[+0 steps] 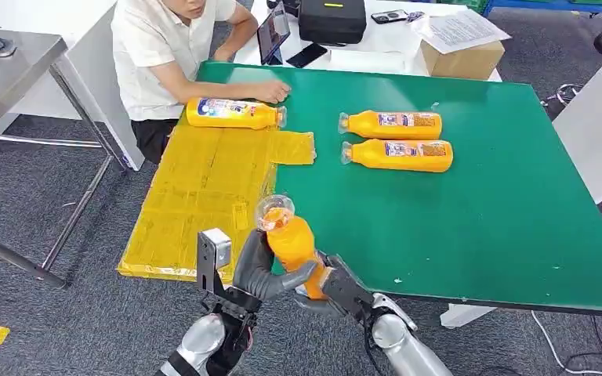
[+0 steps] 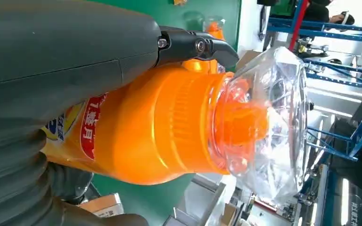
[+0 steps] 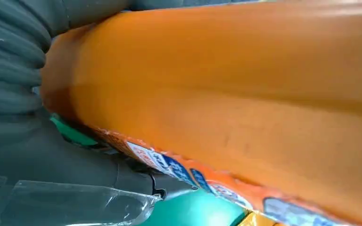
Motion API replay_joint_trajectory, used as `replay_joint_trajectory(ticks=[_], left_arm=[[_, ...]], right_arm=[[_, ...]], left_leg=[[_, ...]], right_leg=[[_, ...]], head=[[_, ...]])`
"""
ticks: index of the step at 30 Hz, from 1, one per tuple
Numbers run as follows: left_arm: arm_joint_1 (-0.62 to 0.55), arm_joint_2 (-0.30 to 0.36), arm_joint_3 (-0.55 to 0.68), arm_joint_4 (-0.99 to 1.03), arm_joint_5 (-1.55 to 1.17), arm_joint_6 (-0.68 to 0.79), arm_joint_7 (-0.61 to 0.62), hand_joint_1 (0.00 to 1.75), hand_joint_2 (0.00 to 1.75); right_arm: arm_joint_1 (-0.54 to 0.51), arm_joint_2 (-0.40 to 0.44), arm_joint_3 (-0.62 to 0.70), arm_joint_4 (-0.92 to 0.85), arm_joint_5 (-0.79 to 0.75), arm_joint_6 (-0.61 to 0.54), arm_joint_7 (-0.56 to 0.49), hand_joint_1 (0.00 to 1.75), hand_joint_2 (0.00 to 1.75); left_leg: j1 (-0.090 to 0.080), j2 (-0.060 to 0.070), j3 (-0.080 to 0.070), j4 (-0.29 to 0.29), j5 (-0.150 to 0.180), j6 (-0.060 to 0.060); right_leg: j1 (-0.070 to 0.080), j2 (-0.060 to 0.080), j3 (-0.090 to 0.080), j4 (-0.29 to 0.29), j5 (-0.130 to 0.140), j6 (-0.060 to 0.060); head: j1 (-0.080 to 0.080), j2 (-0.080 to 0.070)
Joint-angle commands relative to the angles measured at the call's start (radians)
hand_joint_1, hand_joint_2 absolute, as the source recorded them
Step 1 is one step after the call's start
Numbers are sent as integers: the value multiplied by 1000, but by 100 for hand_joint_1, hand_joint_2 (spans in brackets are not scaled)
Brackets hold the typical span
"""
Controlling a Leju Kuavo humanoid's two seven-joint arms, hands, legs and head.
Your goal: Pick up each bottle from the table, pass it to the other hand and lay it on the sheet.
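Green counter [image 1: 478, 227] lies bare at right; beyond its near edge, left hand [image 1: 262, 270] and right hand [image 1: 337, 290] fingers both grasp an upright bottle [image 1: 291, 239] beside the yellow sheet [image 1: 204, 188].

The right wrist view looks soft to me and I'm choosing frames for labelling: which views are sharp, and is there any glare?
Head view: sharp and evenly lit, bottle and both hands clear. Left wrist view: bottle in focus, clear cap catching highlights, bright background washed out. Right wrist view: bottle too close, a soft orange blur, label barely readable.
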Motion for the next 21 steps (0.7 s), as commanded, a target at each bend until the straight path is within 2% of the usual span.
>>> replay_joint_trajectory(ticks=[1, 9, 10, 11, 12, 13, 14, 15, 21], left_arm=[[-51, 5, -30, 67, 2, -12, 9, 0, 175], [-94, 9, -29, 157, 110, -100, 77, 0, 175], [-107, 13, -48, 178, 88, -101, 70, 24, 175], [-120, 11, -64, 205, 78, -101, 72, 127, 175], [-127, 9, -75, 220, 59, -91, 65, 145, 175], [-135, 4, -83, 238, 44, -84, 58, 140, 175], [-142, -2, -86, 257, 28, -71, 48, 162, 175], [-148, -10, -86, 274, 15, -58, 36, 175, 175], [-162, -28, -42, 297, 29, -61, 18, 175, 175]], right_arm=[[-57, 4, 87, 97, 15, 1, -2, 175, 175], [-60, 18, 144, 37, 62, -60, -93, 175, 175], [-59, 18, 145, 24, 61, -68, -94, 175, 175], [-58, 17, 144, 10, 56, -69, -94, 175, 175], [-57, 17, 140, 3, 50, -69, -95, 175, 175], [-56, 15, 139, -8, 47, -68, -95, 175, 175], [-58, 14, 139, -18, 45, -65, -95, 175, 175], [-59, 13, 139, -32, 38, -59, -95, 175, 175], [-56, 17, 158, -93, 23, -44, -111, 175, 175]], left_leg=[[1, 0, 3, 0, -1, -2], [1, 1, 3, 0, -1, -2], [1, 2, 2, -1, -1, -2], [1, 1, 1, 0, 0, -2], [1, 1, 3, 0, -1, -3], [0, 0, 2, 0, -1, -2], [1, 0, 1, 0, 0, -1], [1, -1, 2, 0, -1, -2], [0, 0, 0, 0, 0, -1]], right_leg=[[1, 1, 3, 0, -1, -2], [1, 2, 2, 0, -1, -3], [1, 2, 1, 0, 0, -2], [1, 1, 1, 0, 0, -2], [1, 2, 2, 1, -1, -3], [0, 0, 1, 1, -1, -2], [1, 0, 1, 0, 0, -2], [1, -1, 2, 0, -1, -2], [0, 1, 0, 1, 0, -1]], head=[[0, 0], [0, 0], [0, 0], [0, 0], [0, 0], [-1, 0], [1, 0], [0, 0], [0, 0]])
